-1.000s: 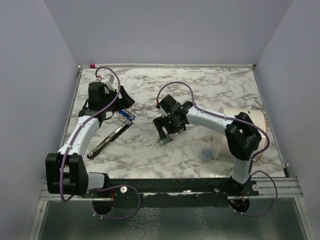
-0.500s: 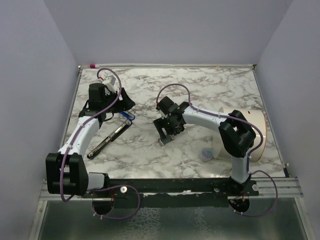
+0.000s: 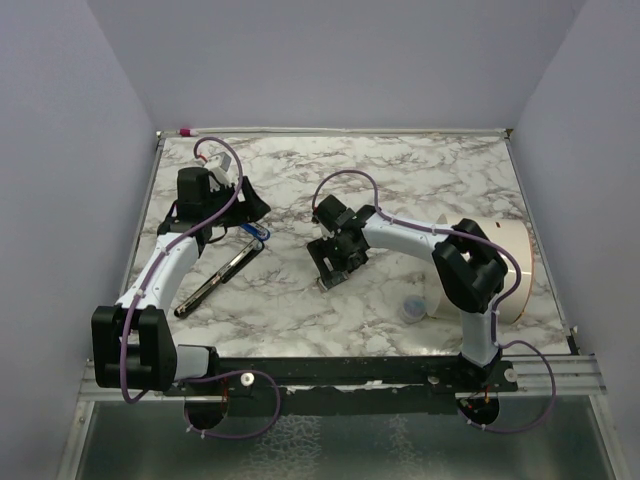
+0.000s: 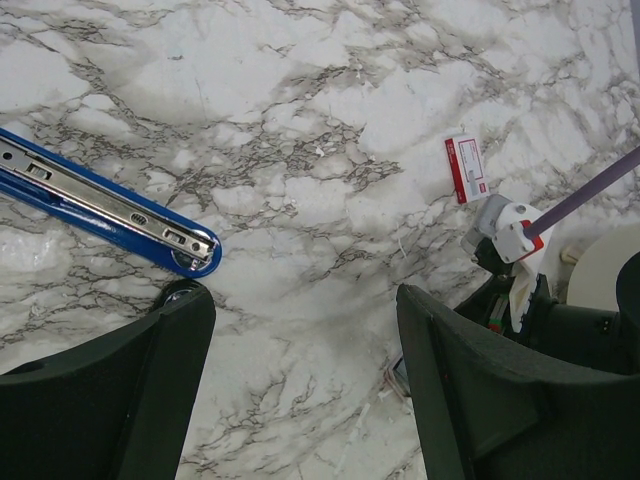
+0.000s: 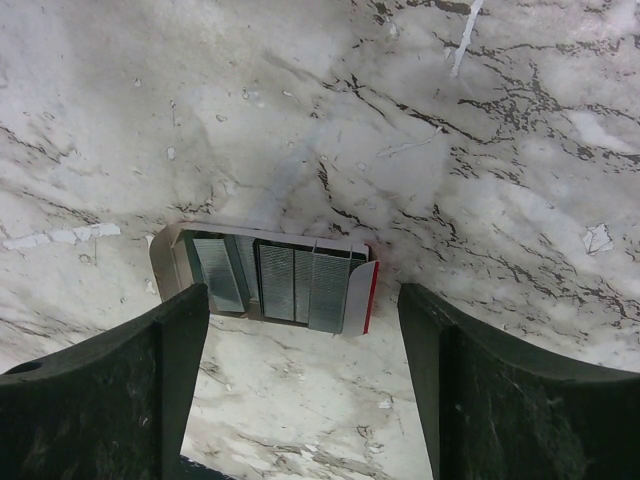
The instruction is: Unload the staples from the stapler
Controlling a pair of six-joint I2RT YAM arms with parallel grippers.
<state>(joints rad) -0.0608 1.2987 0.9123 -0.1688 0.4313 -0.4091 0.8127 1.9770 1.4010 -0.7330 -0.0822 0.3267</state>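
Note:
The stapler (image 3: 222, 272) is a long blue-and-black one lying opened out flat on the marble table. Its blue arm with a silvery channel (image 4: 110, 205) lies just in front of my left gripper (image 4: 300, 300). That gripper (image 3: 250, 205) is open over bare marble with nothing between its fingers. The staples (image 5: 290, 282) are silvery strips packed in a small open white box with a red edge (image 3: 330, 281). My right gripper (image 5: 303, 305) hangs open over the near edge of this box, one finger on each side, not touching it. I cannot tell whether staples sit in the stapler's channel.
A small white piece with pink-red marks (image 4: 465, 168) lies beyond the left gripper. A big white roll (image 3: 505, 260) and a small clear cap (image 3: 412, 308) sit at the right, by the right arm's base. Pale slivers (image 5: 465, 35) dot the marble.
The right arm's elbow swung left and its gripper came down slightly over the staple box, jaws narrowing a little. The left arm did not move.

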